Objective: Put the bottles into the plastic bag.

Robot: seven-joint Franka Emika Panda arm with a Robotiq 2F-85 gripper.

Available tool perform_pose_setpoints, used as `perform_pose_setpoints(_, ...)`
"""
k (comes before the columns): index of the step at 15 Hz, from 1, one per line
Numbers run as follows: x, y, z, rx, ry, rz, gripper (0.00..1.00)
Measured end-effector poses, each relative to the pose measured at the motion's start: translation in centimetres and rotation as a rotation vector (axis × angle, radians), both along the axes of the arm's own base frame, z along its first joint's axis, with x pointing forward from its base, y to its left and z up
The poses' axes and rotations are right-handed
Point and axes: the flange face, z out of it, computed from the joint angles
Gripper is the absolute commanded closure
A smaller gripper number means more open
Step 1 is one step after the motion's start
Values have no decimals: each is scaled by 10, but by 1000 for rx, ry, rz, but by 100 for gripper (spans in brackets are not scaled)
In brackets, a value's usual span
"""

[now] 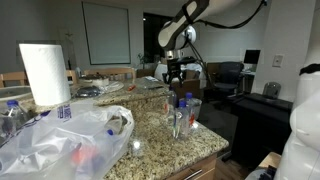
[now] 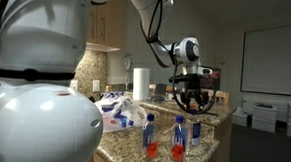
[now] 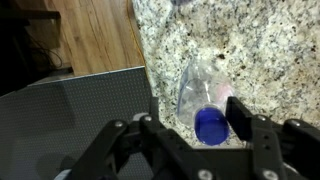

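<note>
In the wrist view a clear bottle [image 3: 200, 95] with a blue cap [image 3: 210, 126] stands on the speckled granite counter [image 3: 255, 50]. My gripper [image 3: 197, 125] is open, with its fingers on either side of the cap end; the right finger is close to the cap. In both exterior views the gripper [image 1: 175, 72] [image 2: 190, 93] hangs low over the far part of the counter. Three upright blue-capped bottles [image 2: 180, 136] stand near the counter's front edge, and they also show in an exterior view [image 1: 183, 113]. The clear plastic bag [image 1: 75, 135] [image 2: 119, 110] lies crumpled on the counter.
A paper towel roll [image 1: 45, 73] [image 2: 141, 83] stands by the bag. More bottles [image 1: 12, 115] sit beside it. The counter's edge drops to a wood floor [image 3: 95, 35]. A dark grey panel [image 3: 70, 120] lies below the edge. Chairs [image 1: 225, 75] stand behind the counter.
</note>
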Motion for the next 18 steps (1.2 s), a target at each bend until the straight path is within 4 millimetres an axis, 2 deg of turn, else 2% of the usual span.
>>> perform_pose_setpoints(2, 2, 7, -7, 25, 10, -5, 70)
perform_pose_setpoints(5, 5, 16, -17, 63, 23, -15, 73)
perform_pose_setpoints(6, 6, 16, -19, 71, 26, -20, 46)
perform_pose_setpoints(7, 7, 16, -21, 74, 28, -24, 45)
perform_pose_setpoints(9, 7, 12, -22, 74, 30, -31, 35)
perform_pose_setpoints(14, 8, 1, -17, 71, 32, -51, 3)
perform_pose_setpoints(15, 9, 0, -15, 71, 30, -52, 1)
perform_pose_setpoints(16, 10, 1, -13, 70, 26, -52, 5)
perform_pose_setpoints(17, 11, 1, -12, 70, 22, -50, 33)
perform_pose_setpoints(18, 12, 2, -10, 70, 18, -48, 30)
